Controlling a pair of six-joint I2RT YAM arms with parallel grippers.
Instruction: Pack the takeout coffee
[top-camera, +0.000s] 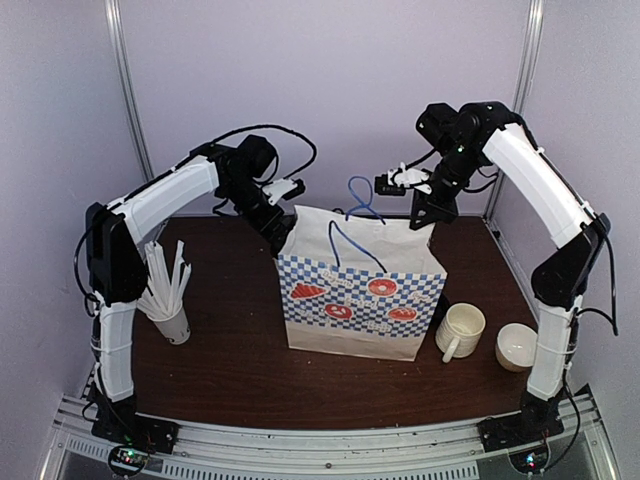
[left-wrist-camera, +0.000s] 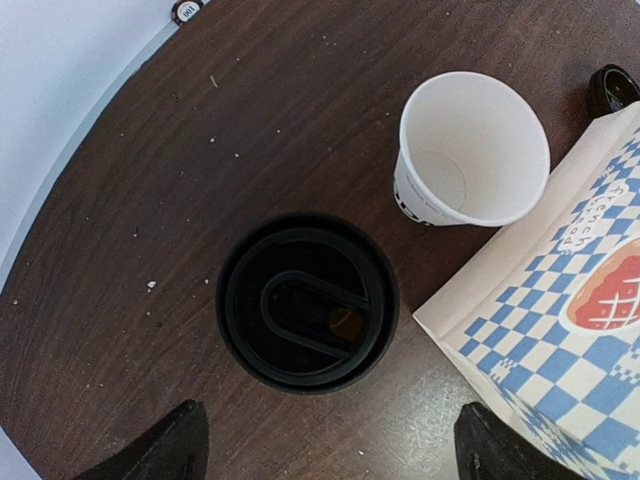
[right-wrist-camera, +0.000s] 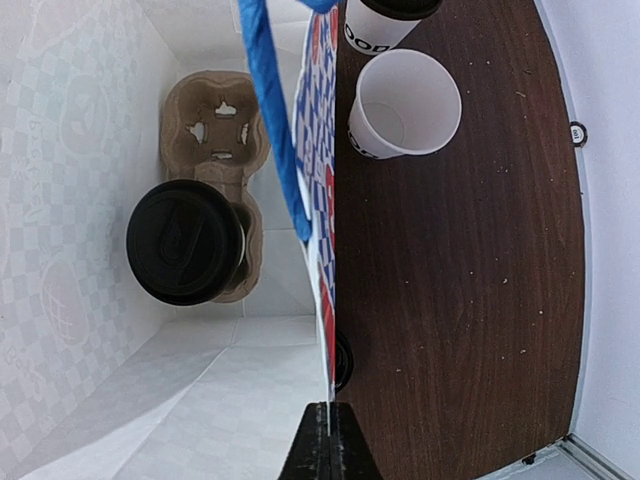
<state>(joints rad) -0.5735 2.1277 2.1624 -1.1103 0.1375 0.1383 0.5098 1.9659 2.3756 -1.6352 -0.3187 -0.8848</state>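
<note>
Left gripper (left-wrist-camera: 328, 425) above round black lid (left-wrist-camera: 307, 302)

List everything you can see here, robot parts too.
paper bag: one, white with blue checks, table centre
cup carrier: one, brown, inside the bag
packed cup: one, black lid, in the carrier
lidded cup: one, white, black lid, behind the bag
open cup: one, white, beside the lidded cup
loose lid: one, black, by the bag
mug: one, cream, right of the bag
small bowl: one, white, right of the mug
straw cup: one, white, left of the bag
table: one, dark brown
left gripper: one, black, open above the lidded cup
right gripper: one, black, shut on the paper bag's rim
</note>
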